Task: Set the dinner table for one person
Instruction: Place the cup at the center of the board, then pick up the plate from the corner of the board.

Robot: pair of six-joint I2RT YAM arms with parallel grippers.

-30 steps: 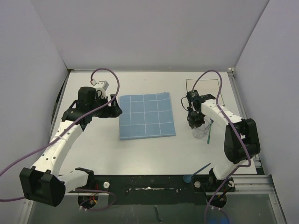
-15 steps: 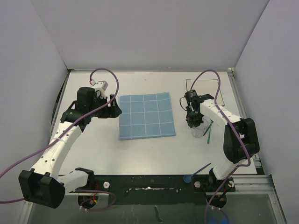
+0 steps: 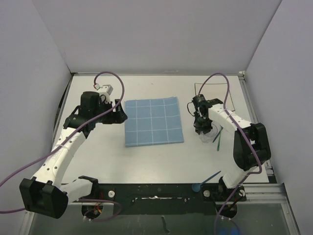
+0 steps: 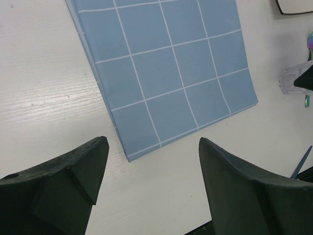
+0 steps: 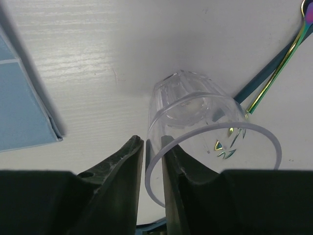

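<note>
The dinner table (image 3: 146, 159) is a white tabletop with a blue grid placemat (image 3: 153, 121) (image 4: 166, 68) in the middle. Right of the mat a clear glass (image 3: 207, 131) (image 5: 195, 112) stands upright on the table. My right gripper (image 3: 202, 128) (image 5: 152, 142) straddles its near wall, one finger inside and one outside, with the jaws slightly parted and a thin gap showing beside the wall. My left gripper (image 3: 120, 113) (image 4: 152, 147) hovers wide open at the mat's left edge, holding nothing.
A square white plate (image 3: 214, 95) (image 4: 293, 6) with a dark rim lies at the back right. Iridescent teal cutlery (image 3: 218, 138) (image 5: 279, 63) lies just right of the glass. A blue spoon (image 3: 208, 179) rests near the front edge by the right arm's base.
The right gripper and the glass have shifted slightly back and left. The right jaws have loosened from a tight pinch on the glass wall. The left arm has not moved.
</note>
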